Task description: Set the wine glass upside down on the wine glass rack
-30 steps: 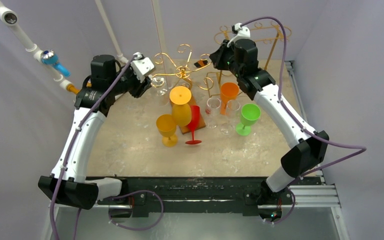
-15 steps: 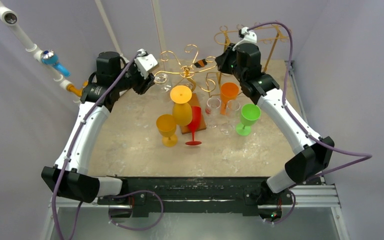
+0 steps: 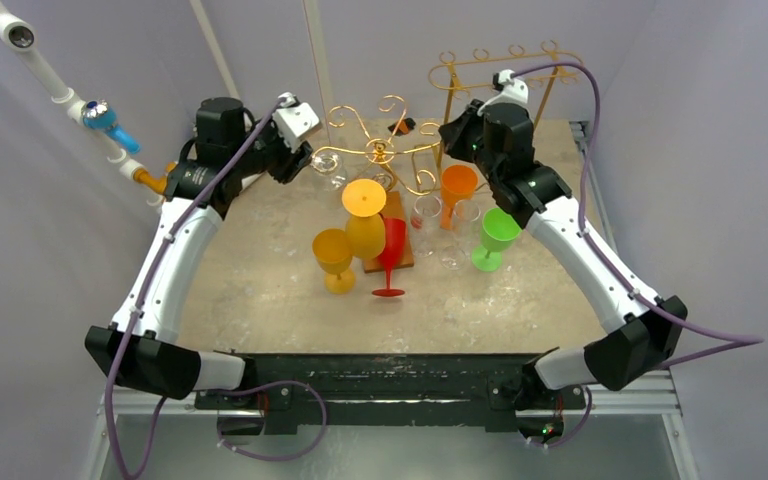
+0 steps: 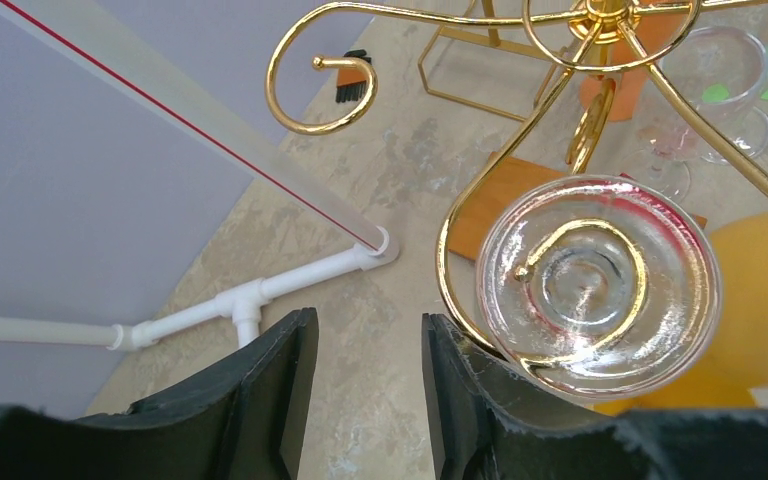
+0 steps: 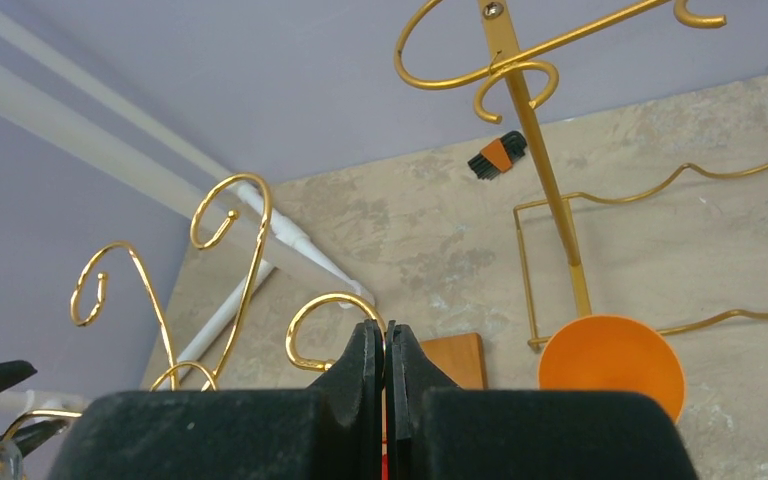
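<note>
- Clear wine glass (image 4: 600, 285): hung foot-up on a curl of the gold rack (image 3: 380, 152), just beside the left gripper (image 4: 365, 320).
- Left gripper: stood partly open, gap empty.
- Right gripper (image 5: 385, 325): closed tight at another curl; hold unclear.

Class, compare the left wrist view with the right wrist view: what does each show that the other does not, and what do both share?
Left wrist only: a close view of a clear wine glass hanging foot-up on the curled gold rack, and of the open left pincer. Right wrist only: the shut right pincer and the tall stand's hooked top. Both: that rack's curls, the small brush and the wooden board.
</note>
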`<state>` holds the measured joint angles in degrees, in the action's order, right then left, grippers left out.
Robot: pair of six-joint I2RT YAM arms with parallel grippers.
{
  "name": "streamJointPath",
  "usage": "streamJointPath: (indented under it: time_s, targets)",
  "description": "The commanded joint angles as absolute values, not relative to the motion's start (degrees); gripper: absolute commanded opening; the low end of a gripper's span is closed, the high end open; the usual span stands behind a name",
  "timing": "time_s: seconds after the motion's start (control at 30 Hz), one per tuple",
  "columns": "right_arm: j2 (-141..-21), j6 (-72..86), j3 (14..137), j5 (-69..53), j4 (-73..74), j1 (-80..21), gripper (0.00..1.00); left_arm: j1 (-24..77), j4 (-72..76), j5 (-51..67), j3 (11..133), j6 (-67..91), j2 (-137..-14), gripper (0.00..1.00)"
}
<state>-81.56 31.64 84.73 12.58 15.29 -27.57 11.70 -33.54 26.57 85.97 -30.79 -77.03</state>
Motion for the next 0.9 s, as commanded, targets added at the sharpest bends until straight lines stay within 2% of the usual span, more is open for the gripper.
streamJointPath:
  time_s: [0.0, 0.07, 0.17, 0.4, 0.57, 0.77, 0.87]
  targets:
    - [-79.92, 31.52, 80.71, 12.58, 22.45, -28.3, 0.0, 12.22, -33.3, 24.54, 89.46, -30.49, -76.9, 0.47]
    - [-79.77, 31.53, 80.76, 12.57, 22.63, -28.32, 0.14, 12.22, -34.11, 24.27, 90.08, -30.5, -76.9, 0.51]
    - [-80.06, 31.3, 82.75, 11.27, 23.52, -28.33, 0.42, 12.22, -35.43, 23.86, 91.06, -30.57, -76.86, 0.59]
    - [-81.66, 29.04, 90.43, 14.03, 27.87, -28.18, 0.74, 12.22, -37.29, 22.67, 91.22, -31.46, -75.73, 0.62]
    - [-78.65, 28.13, 90.27, 16.72, 29.6, -27.02, 0.75, 12.22, -39.57, 21.22, 92.49, -31.49, -74.73, 0.68]
    - [-72.5, 27.18, 85.19, 15.07, 31.33, -24.46, 0.77, 12.22, -45.95, 19.09, 97.84, -29.67, -74.74, 0.95]
    - [-72.22, 26.65, 83.91, 13.65, 30.89, -24.15, 0.79, 12.22, -47.66, 19.19, 98.4, -29.13, -74.46, 0.99]
